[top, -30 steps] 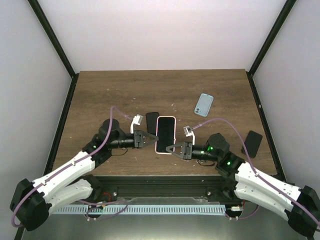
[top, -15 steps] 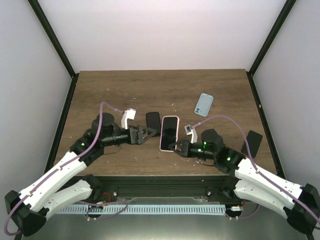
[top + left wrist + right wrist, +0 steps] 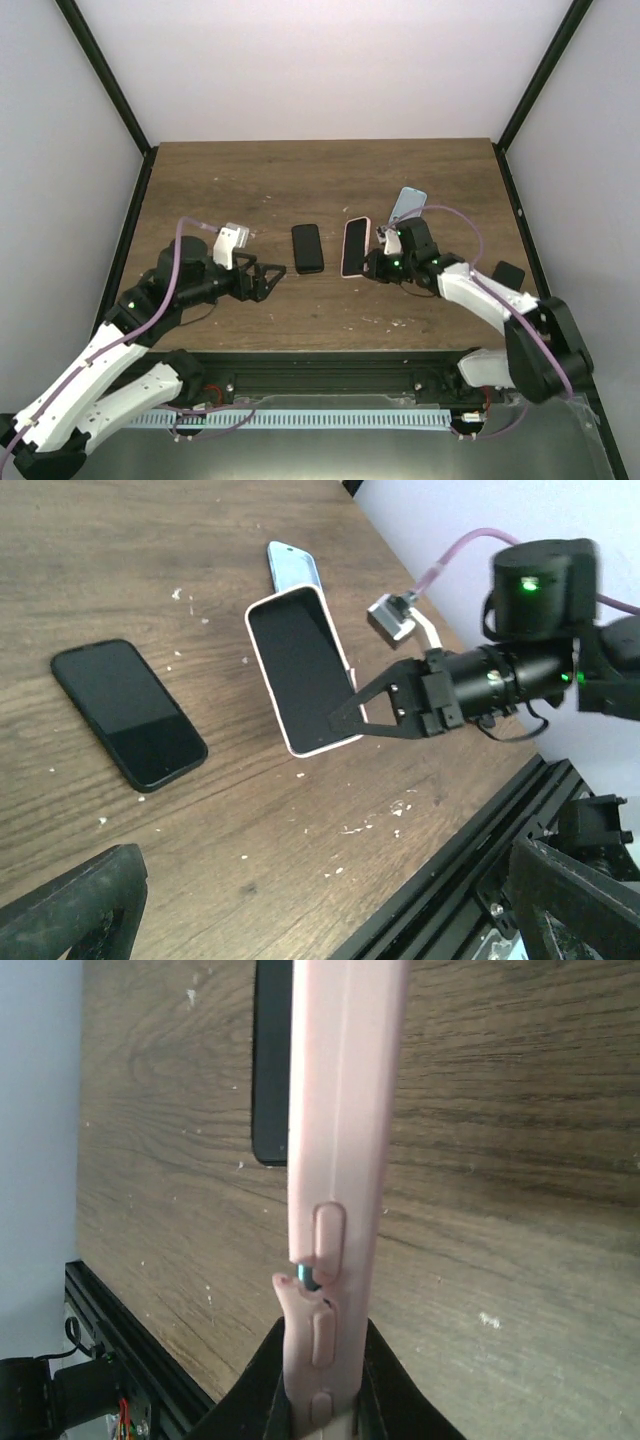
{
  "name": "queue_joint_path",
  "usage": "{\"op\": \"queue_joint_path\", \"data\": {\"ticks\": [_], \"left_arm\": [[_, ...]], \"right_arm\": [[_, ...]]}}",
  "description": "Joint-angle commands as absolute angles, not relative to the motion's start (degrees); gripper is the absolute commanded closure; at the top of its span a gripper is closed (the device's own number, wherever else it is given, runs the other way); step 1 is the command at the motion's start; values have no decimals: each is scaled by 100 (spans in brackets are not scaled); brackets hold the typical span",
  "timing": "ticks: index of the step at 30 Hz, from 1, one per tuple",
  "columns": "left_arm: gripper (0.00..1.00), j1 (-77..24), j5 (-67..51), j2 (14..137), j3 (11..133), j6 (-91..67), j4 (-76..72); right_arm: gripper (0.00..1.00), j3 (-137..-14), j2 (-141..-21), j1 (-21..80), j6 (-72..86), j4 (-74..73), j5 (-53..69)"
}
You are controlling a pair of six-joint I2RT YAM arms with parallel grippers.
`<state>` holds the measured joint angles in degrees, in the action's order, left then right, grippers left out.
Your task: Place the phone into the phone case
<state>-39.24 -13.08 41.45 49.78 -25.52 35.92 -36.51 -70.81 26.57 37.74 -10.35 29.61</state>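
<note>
**One gripper clamped, one spread wide**

My right gripper (image 3: 368, 266) is closed on the near end of the pink phone case (image 3: 354, 247), holding it tilted up on edge. The black phone (image 3: 308, 248) lies flat on the worktop (image 3: 300, 180) at the case's 9 o'clock. My left gripper (image 3: 268, 281) is spread wide and holds nothing, at the phone's 8 o'clock. A light-blue case (image 3: 407, 206) lies at the pink case's 1 o'clock.

The left arm reaches up from 7 o'clock, and the left gripper (image 3: 270, 282) points toward 3 o'clock with its fingers spread wide and empty. The right arm folds in from 5 o'clock. The right gripper (image 3: 367, 267) points toward 9 o'clock, clamped on the pink-cased phone (image 3: 354, 246).
</note>
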Motion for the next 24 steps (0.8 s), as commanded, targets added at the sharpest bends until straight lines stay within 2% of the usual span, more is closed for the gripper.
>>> {"op": "queue_joint_path", "data": {"ticks": [1,10,22,24], "left_arm": [[0,-3902,-1038,3830,4839,-2175,3806],[0,-3896,-917,3676,4707,-2004,3898],[0,-3891,-747,3489,4579,-1934,3844],[0,-3886,-725,3479,4572,-1942,3865]], "right_arm": [[99,-4299,-7772,2263,3155,-559,3889],[97,-5026,-9230,2066,3074,-399,4589],[92,-5380,-10278,2059,3146,-302,4679],[89,-5412,-10374,2057,3121,-308,4668]]}}
